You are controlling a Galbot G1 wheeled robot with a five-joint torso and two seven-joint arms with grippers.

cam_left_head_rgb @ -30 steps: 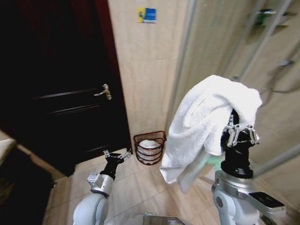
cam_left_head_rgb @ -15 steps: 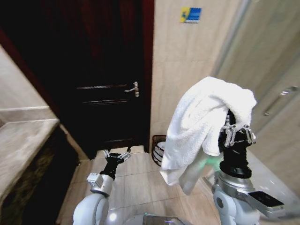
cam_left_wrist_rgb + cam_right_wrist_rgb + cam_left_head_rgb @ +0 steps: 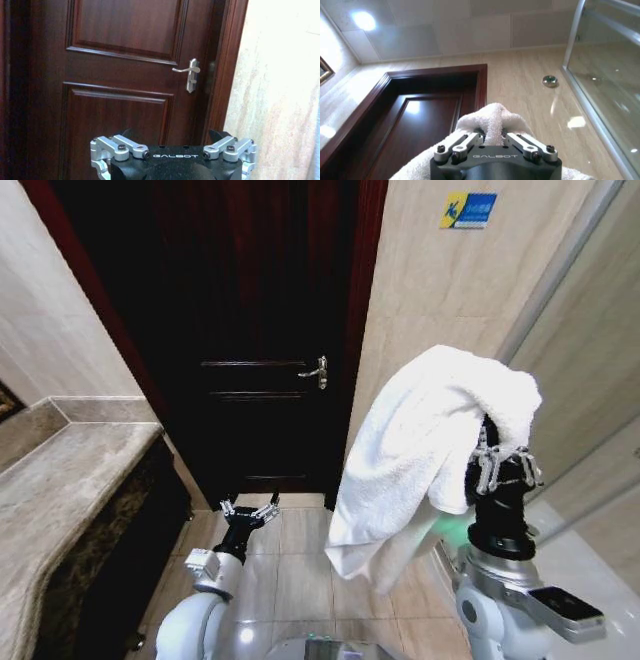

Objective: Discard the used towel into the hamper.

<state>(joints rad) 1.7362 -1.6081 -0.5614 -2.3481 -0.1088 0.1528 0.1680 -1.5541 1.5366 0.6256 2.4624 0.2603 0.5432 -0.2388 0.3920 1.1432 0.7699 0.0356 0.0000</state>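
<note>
Right hand raised upright at chest height, fingers pinched onto a fold of the white towel. The towel drapes over the hand and hangs down on its left side, clear of the tiled floor. Left hand low, pointing at the dark wooden door, fingers spread wide, holding nothing. Door handle sits near the door's right edge. Stone worktop at far left.
</note>
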